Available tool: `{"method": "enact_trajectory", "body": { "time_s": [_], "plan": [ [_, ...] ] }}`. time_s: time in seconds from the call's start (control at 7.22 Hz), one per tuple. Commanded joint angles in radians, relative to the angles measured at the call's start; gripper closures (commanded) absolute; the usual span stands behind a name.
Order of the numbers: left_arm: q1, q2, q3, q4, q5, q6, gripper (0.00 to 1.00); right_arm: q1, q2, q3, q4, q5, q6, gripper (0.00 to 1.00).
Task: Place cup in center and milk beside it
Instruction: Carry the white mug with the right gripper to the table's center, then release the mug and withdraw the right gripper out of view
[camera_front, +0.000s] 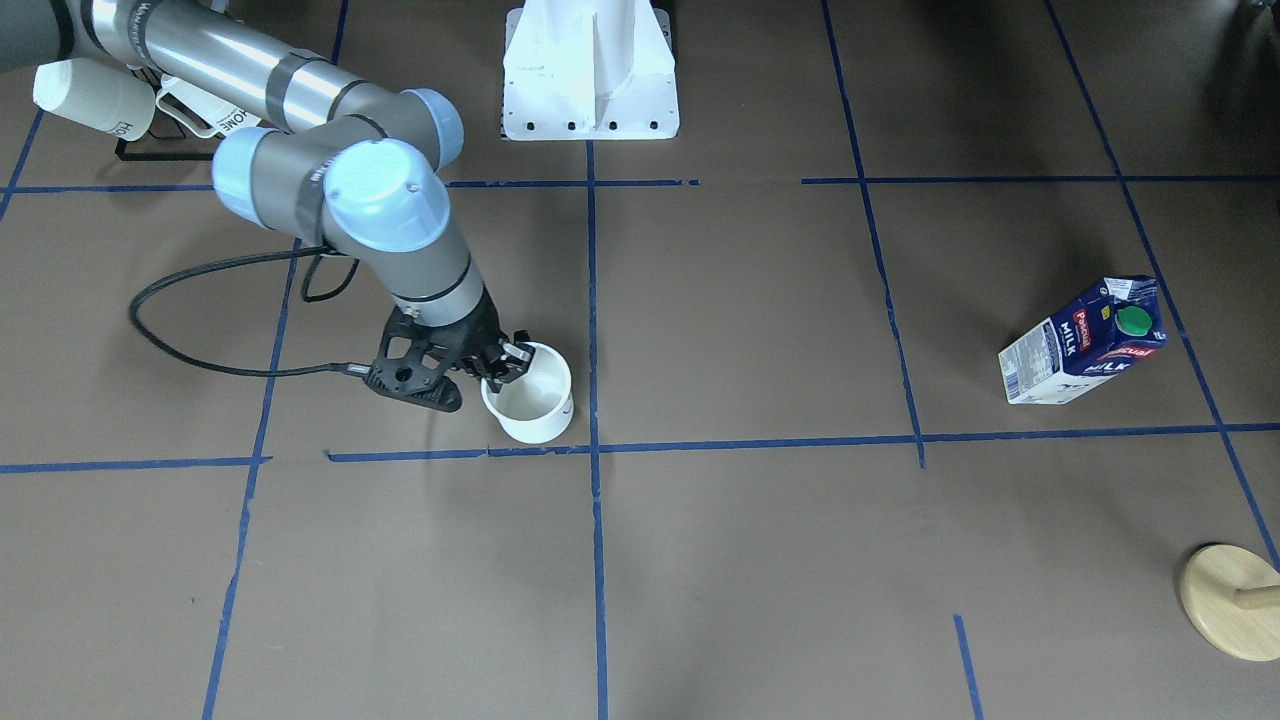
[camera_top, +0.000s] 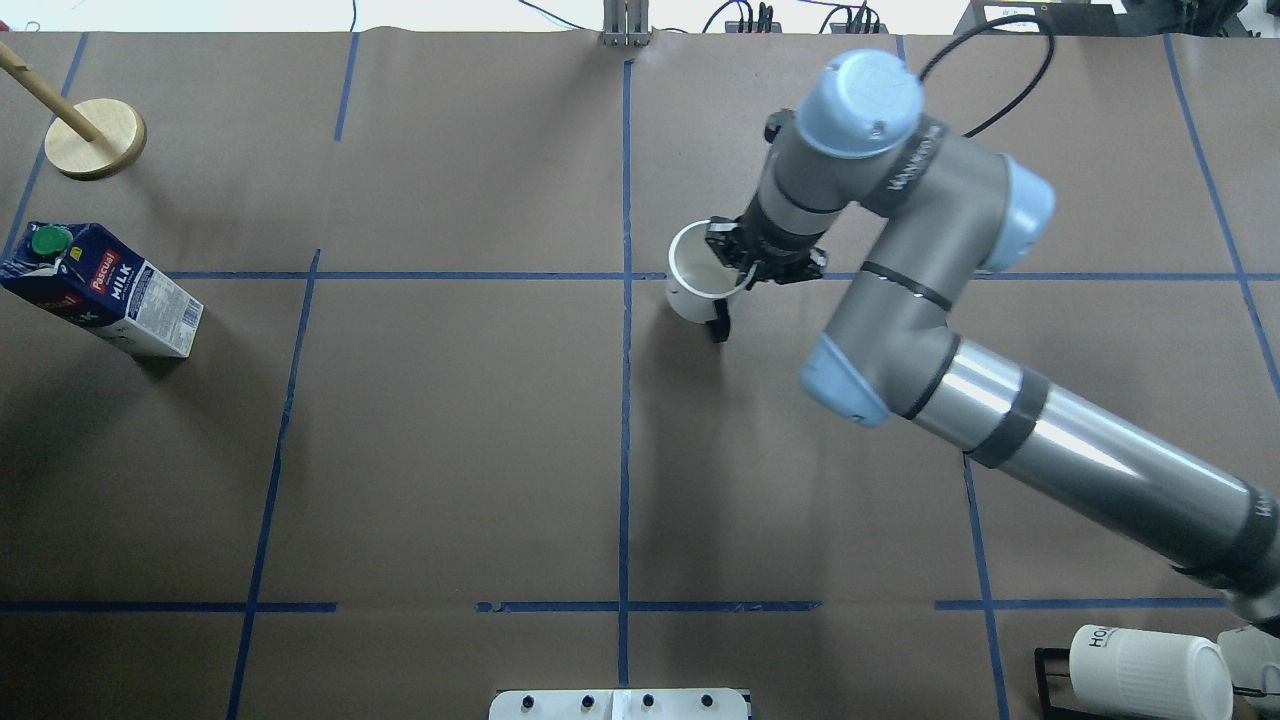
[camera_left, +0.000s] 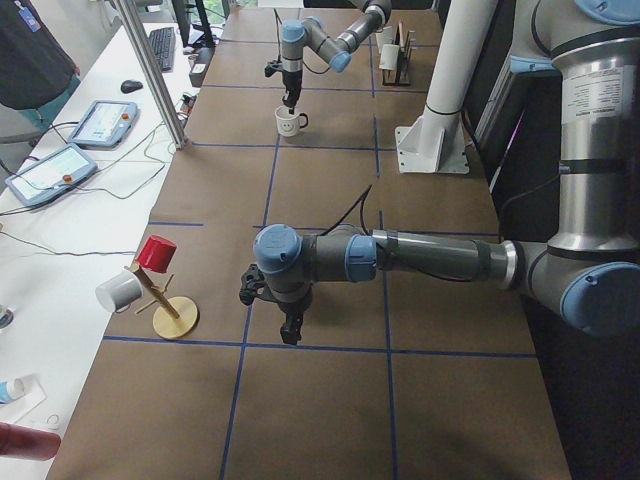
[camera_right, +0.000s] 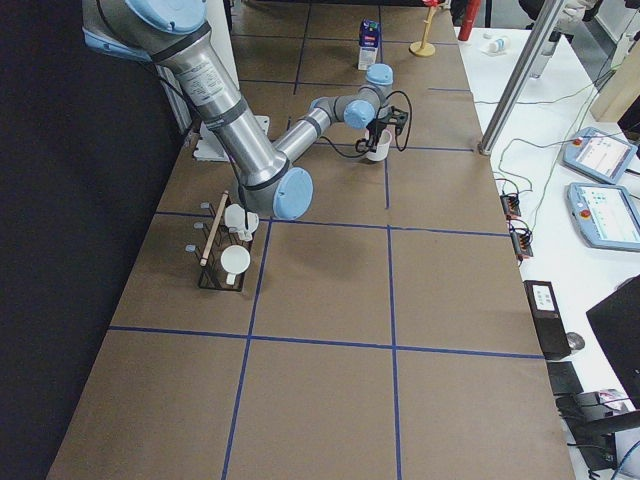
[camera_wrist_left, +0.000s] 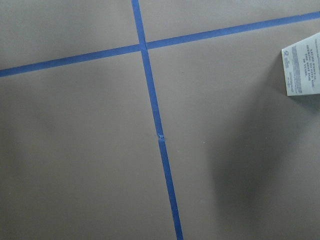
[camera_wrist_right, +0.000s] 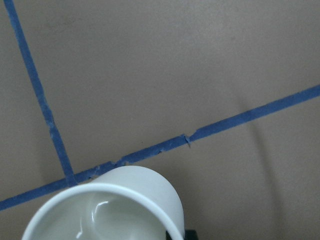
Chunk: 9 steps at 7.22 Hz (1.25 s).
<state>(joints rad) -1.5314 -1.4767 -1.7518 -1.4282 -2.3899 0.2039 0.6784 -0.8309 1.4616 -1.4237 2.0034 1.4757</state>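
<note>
Just beside the center (camera_front: 596, 447), right gripper (camera_front: 508, 362) is clamped on cup (camera_front: 535, 405) rim; milk (camera_front: 1085, 345) sits well apart, untouched; left gripper (camera_left: 291, 328) is empty, open or closed can't tell.

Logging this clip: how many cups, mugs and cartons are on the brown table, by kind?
Smiley cup: 1, in the right pincer.
Ribbed mugs on the black rack: 2.
Cups on the wooden stand: 2, one red, one pale.
Milk carton: 1.
Total: 6.
</note>
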Motion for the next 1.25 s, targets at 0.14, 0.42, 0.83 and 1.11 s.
{"method": "enact_trajectory", "body": {
  "time_s": [0.14,0.42,0.83,1.11],
  "plan": [
    [0.004,0.0,0.0,0.0,0.0,-0.001,0.0,-0.046,0.013,-0.013,-0.006,-0.043,0.089,0.84],
    [0.004,0.0,0.002,0.0,0.0,-0.001,0.0,-0.051,0.022,-0.013,-0.006,-0.057,0.1,0.14],
    [0.004,0.0,0.002,0.0,0.002,-0.001,0.0,-0.014,0.023,0.061,-0.073,-0.049,0.057,0.0],
    [0.004,0.0,-0.015,0.003,0.005,0.0,0.0,0.105,0.013,0.253,-0.407,0.024,-0.25,0.0]
  ]
}}
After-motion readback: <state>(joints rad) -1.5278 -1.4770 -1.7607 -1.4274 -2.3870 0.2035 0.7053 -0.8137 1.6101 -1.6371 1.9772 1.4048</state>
